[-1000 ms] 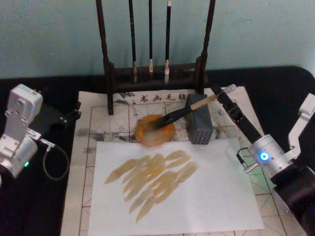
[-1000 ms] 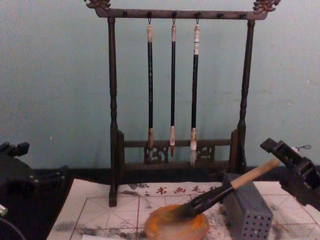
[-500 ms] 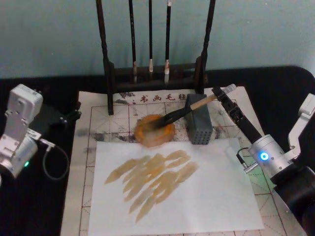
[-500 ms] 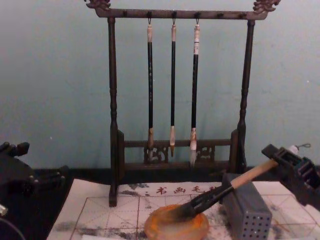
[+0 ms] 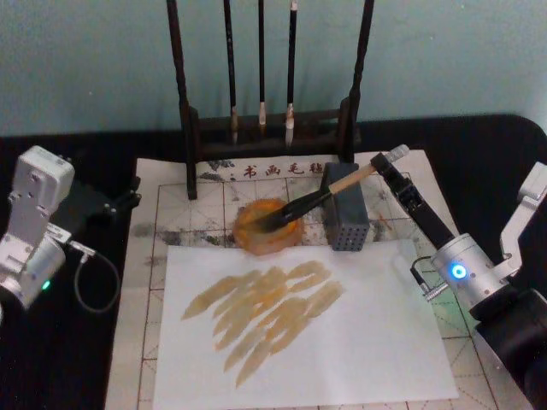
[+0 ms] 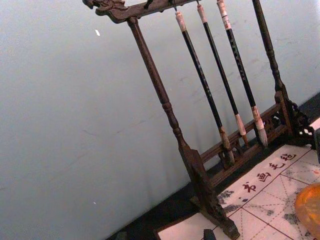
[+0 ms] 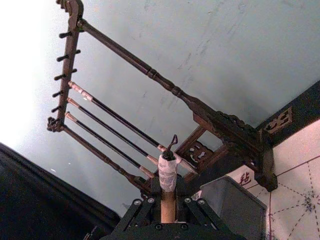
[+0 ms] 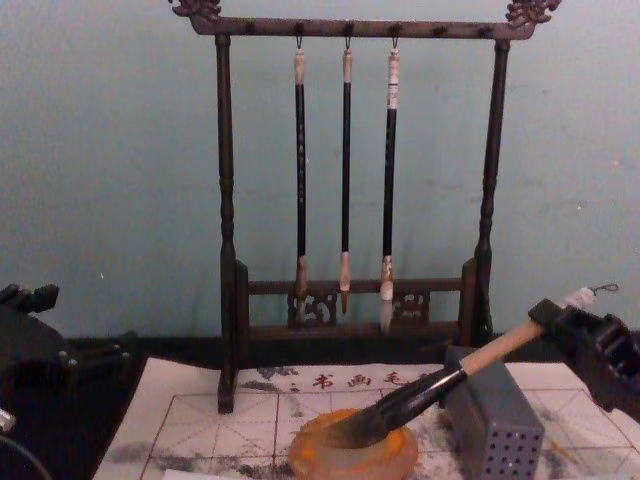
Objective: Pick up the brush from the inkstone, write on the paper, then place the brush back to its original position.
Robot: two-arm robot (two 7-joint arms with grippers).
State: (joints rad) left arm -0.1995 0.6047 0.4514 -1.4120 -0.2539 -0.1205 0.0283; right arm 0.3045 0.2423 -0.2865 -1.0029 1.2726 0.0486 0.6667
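The brush [image 5: 318, 196] lies slanted, its dark bristles in the orange-rimmed inkstone [image 5: 253, 242] and its wooden handle across the grey block. My right gripper [image 5: 386, 167] is shut on the upper handle, just below the white wrapped end [image 5: 397, 154]. In the right wrist view the handle [image 7: 168, 200] passes between the fingers and the wrapped end with its loop sticks out past them. The chest view has the right gripper [image 8: 558, 325] holding the brush [image 8: 430, 388] over the inkstone [image 8: 400, 458]. The gridded paper [image 5: 171, 213] lies under everything. My left gripper [image 5: 120, 203] is parked off its left edge.
A plain white sheet [image 5: 367, 342] with orange-brown strokes [image 5: 265, 312] covers the near part of the grid. The grey perforated block [image 5: 346, 224] stands right of the inkstone. A dark wooden rack [image 5: 272, 128] with three thin hanging brushes stands behind.
My right gripper has closed on the handle, and the white wrapped end still sticks out behind it. The bristles have shifted a little in the inkstone. The left arm is unmoved.
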